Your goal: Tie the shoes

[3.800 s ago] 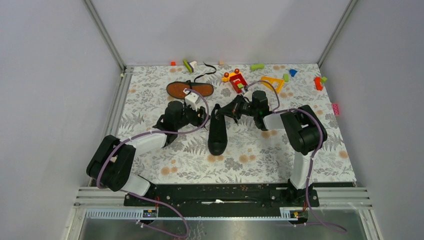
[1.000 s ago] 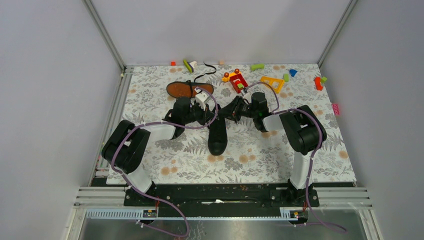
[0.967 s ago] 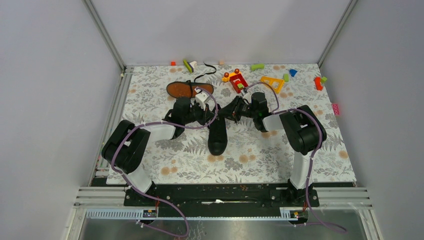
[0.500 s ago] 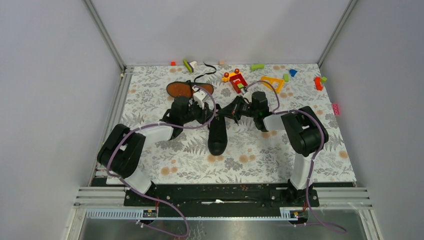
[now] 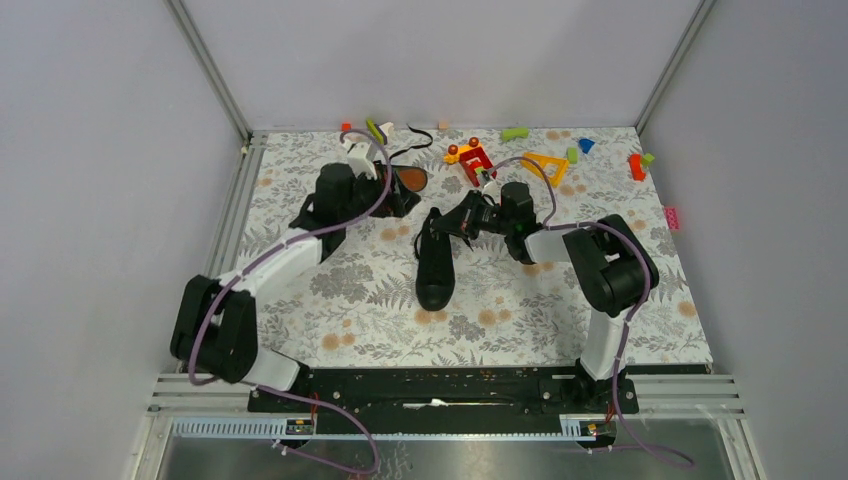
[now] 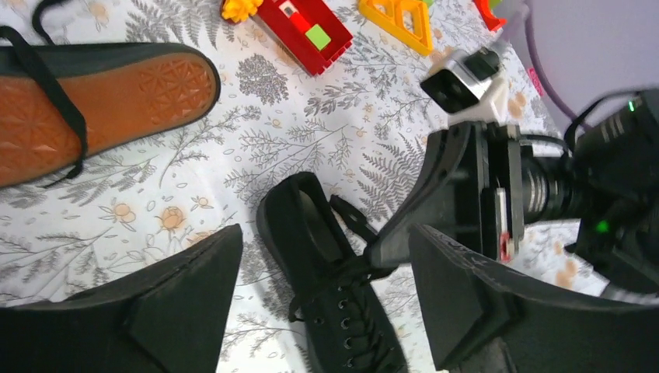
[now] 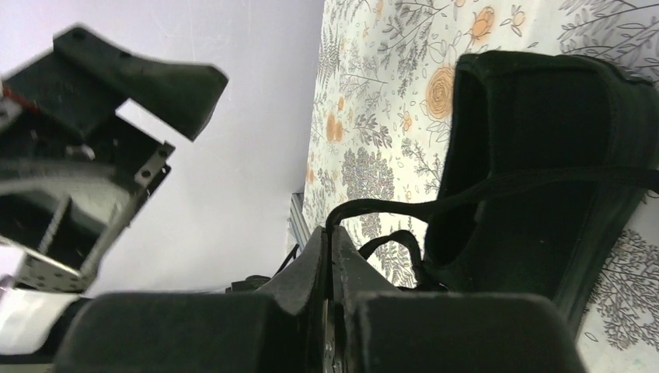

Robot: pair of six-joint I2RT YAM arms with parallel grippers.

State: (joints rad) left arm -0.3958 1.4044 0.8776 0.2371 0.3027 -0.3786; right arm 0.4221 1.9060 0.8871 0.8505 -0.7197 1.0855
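In the middle of the top view, one black shoe (image 5: 435,268) is standing upright on the flowered table (image 5: 520,320), its toe pointing toward the bottom of the frame. At its open collar the right gripper (image 5: 445,224) is pressing its fingers together on a thin black lace (image 7: 435,203). Farther up and left, the left gripper (image 6: 322,237) is hanging spread wide, holding nothing, near the other shoe (image 6: 85,116), which is lying sole-up. Colourful toy blocks (image 5: 473,160) are lying along the table's top edge.

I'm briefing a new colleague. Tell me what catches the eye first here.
The right gripper is shut on a lace of the upright black shoe in the middle. The left gripper hangs open near the overturned shoe, orange sole up, just left of the middle. Bright toy blocks line the far edge.
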